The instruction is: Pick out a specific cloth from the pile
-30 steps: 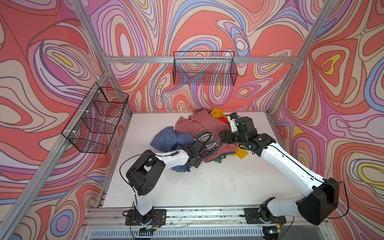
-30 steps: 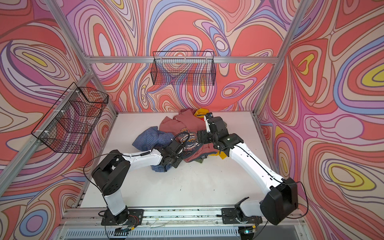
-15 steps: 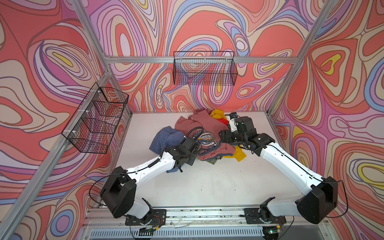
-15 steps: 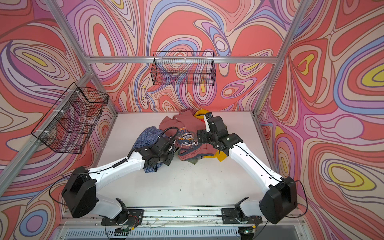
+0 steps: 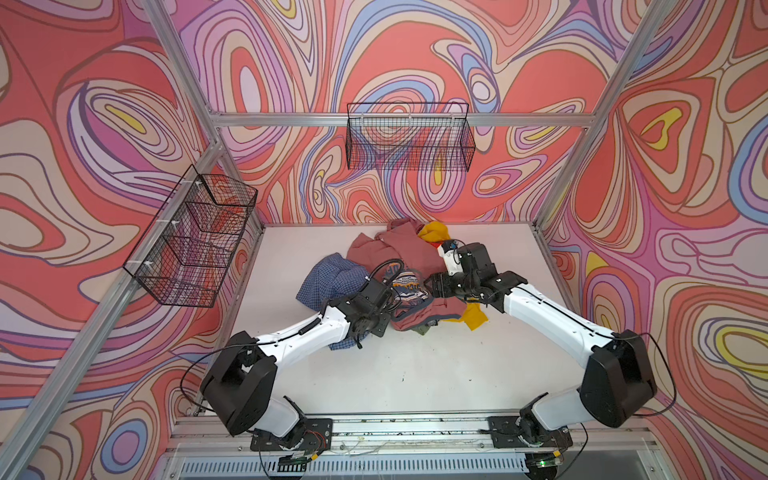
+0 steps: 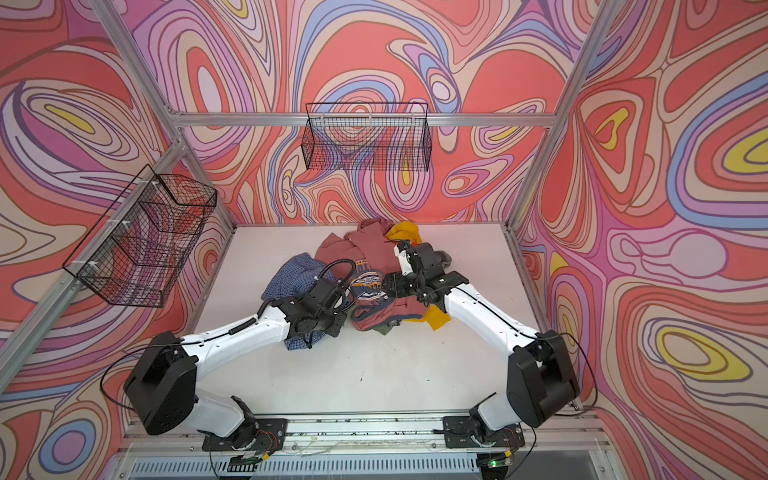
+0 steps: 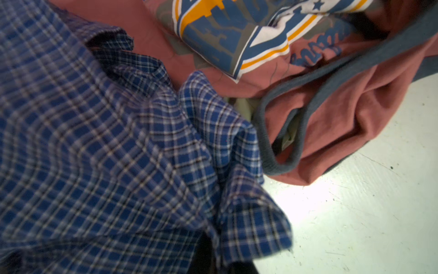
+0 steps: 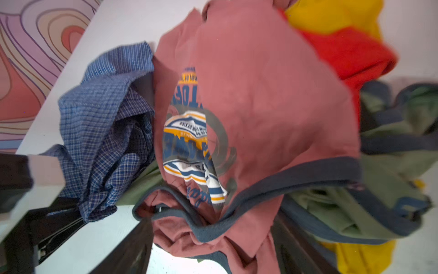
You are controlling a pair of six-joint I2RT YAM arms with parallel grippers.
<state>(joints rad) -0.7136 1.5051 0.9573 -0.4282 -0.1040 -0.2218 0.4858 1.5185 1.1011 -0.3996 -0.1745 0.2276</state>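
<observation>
We see the cloth (image 5: 332, 280), thin with small blue-white checks, crumpled left of the pile (image 5: 415, 257), touching it. Left fingers (image 7: 203, 257) grasp its edge; right fingers (image 8: 132, 251) stand released around the pink T-shirt (image 8: 260, 95).

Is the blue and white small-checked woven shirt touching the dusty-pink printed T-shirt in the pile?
Touching. The left wrist view shows a fold of the blue and white checked shirt lying directly on the dusty-pink printed T-shirt, with no gap.
</observation>
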